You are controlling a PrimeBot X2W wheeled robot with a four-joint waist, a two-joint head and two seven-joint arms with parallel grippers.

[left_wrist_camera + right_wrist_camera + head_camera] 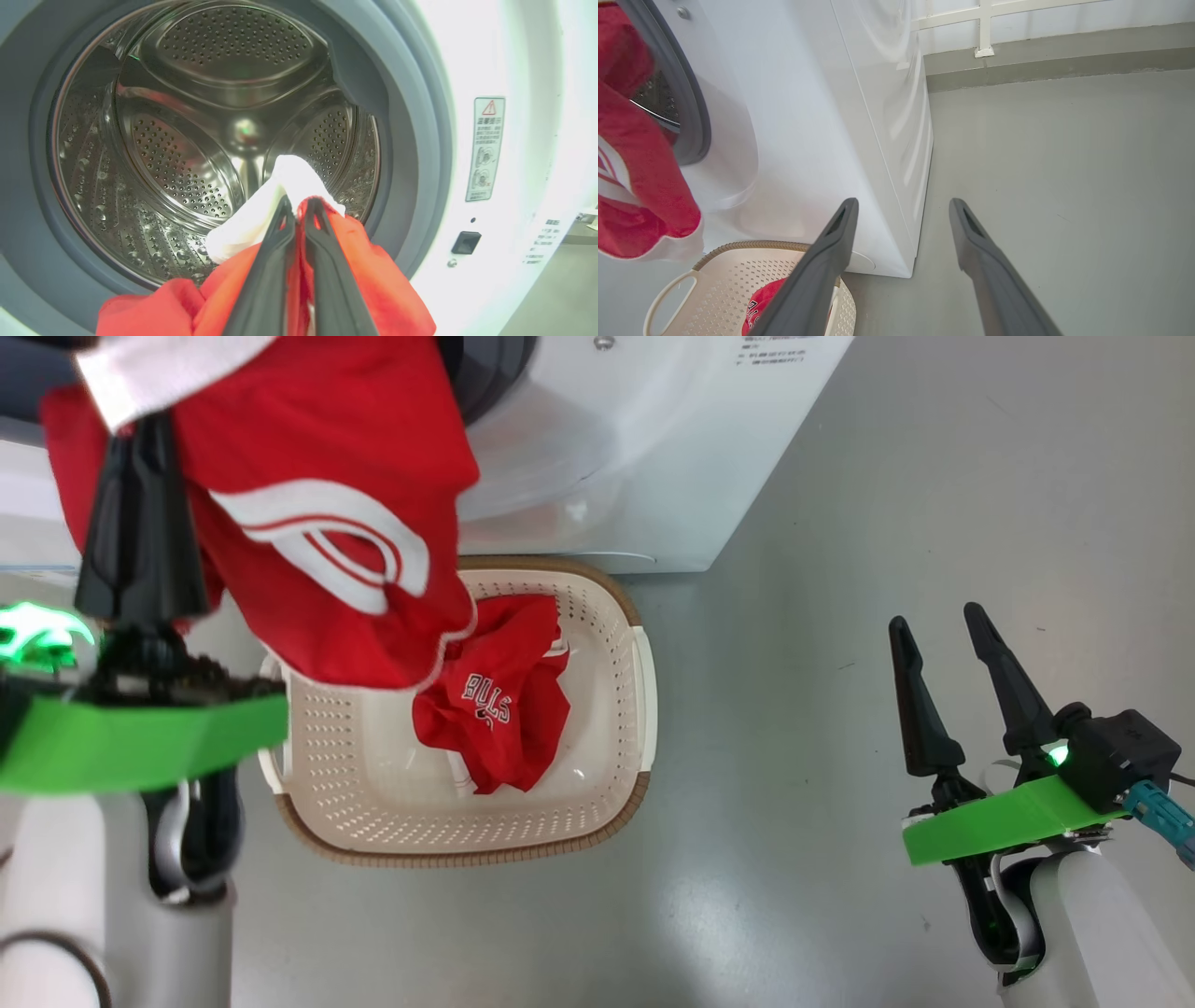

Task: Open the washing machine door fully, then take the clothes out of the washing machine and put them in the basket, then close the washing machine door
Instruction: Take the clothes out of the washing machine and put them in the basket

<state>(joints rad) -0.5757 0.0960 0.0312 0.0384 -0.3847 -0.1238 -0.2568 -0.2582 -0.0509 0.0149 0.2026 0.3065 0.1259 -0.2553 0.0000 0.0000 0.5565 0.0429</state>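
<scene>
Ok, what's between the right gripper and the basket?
Bare grey floor, as the head view shows; the right gripper stands open, apart from the basket.

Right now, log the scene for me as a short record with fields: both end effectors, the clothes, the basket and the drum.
left end effector: shut on the held jersey, in front of the drum
right end effector: open, empty, over the floor
held jersey: red with white trim, hanging above the basket
second garment: red, BULLS lettering, lying in the basket
basket: on the floor, just in front of the washing machine
drum: no other clothes in the part that shows
</scene>
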